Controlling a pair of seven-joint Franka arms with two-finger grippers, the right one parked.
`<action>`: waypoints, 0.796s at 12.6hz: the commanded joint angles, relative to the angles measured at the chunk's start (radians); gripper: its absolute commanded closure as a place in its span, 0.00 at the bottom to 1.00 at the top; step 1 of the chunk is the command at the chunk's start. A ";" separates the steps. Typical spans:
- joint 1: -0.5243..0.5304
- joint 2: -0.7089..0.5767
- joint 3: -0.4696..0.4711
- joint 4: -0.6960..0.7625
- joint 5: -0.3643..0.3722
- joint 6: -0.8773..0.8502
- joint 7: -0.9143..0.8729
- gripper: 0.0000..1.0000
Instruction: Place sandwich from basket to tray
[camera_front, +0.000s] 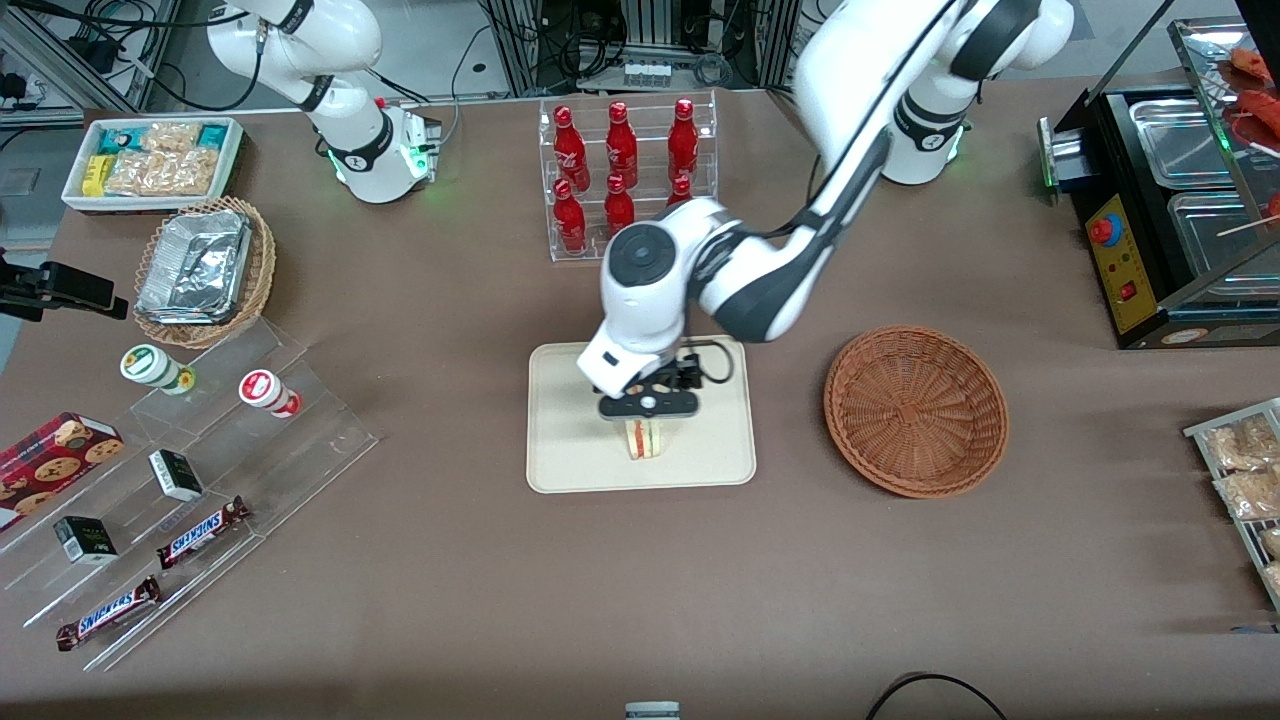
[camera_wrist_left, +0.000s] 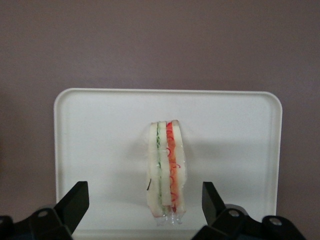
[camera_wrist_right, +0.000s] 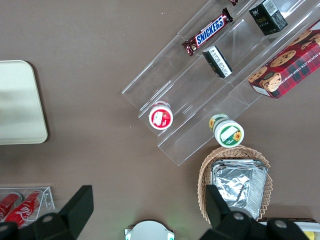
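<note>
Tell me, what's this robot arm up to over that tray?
It is moving a sandwich from the brown wicker basket to the cream tray. The sandwich now stands on its edge on the tray, and the basket is empty. The gripper is moving well above the sandwich with its fingers spread open, not touching it.

A broad brown surface (camera_front: 700, 600) fills the scene under even light; past its edge farthest from the front camera run metal frames and tangled cables (camera_front: 560, 40).
</note>
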 joint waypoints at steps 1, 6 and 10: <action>0.084 -0.155 0.003 -0.039 -0.001 -0.121 -0.029 0.00; 0.290 -0.341 0.001 -0.130 0.002 -0.223 0.038 0.00; 0.417 -0.453 0.001 -0.177 -0.010 -0.304 0.250 0.00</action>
